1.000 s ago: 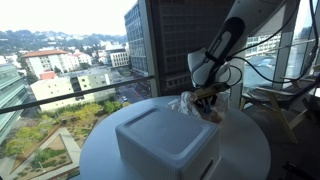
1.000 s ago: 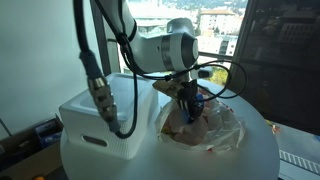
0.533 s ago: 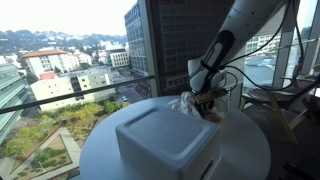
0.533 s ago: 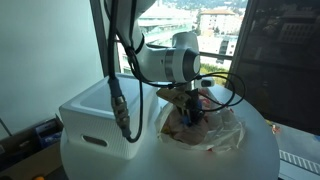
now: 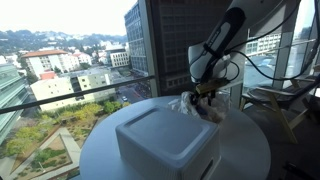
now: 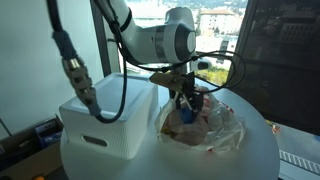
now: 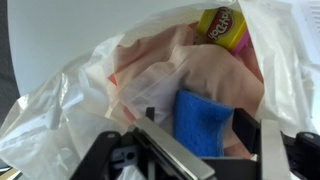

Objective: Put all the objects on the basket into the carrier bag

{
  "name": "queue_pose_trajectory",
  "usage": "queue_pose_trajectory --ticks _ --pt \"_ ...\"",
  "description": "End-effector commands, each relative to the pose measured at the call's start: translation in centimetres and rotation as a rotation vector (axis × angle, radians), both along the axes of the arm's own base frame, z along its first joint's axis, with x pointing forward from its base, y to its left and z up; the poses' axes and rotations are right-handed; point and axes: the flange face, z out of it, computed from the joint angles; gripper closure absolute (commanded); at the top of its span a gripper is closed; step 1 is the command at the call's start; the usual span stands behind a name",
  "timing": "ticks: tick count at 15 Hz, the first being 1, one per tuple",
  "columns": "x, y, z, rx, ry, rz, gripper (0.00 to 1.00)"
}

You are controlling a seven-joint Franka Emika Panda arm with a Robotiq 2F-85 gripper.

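Observation:
The carrier bag [image 7: 70,100] lies open below my gripper [image 7: 198,118], crinkly and translucent. A blue lumpy object [image 7: 205,122] sits inside it between my fingers, with a gap on its left side, so the gripper is open around it. A small yellow-and-red item [image 7: 225,25] rests deeper in the bag. In both exterior views the gripper [image 5: 206,97] [image 6: 186,103] hangs over the bag [image 5: 190,105] [image 6: 215,130], and the blue object [image 6: 188,114] shows just under the fingers. The white basket [image 5: 165,140] [image 6: 100,125] stands beside the bag, its flat top bare.
Basket and bag share a round white table [image 5: 245,150] [image 6: 250,160] by a window. A dark pillar [image 5: 170,40] rises behind it. Black cables [image 6: 225,85] loop from the wrist over the bag.
The jaws have spread apart and let go of the blue object inside the bag. The wrist has lifted slightly above the bag.

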Motion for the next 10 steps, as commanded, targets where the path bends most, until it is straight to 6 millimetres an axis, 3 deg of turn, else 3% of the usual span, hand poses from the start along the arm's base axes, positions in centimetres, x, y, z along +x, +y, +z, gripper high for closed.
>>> queue_pose_trajectory --ticks 1,5,10 --pt "-2.3 0.4 4.8 0.006 -0.020 -0.016 0.00" --pt "-3.9 2.8 8.1 0.091 -0.072 0.045 0.00" --pt "-2.6 5.0 5.8 0.113 -0.102 0.148 0.00"
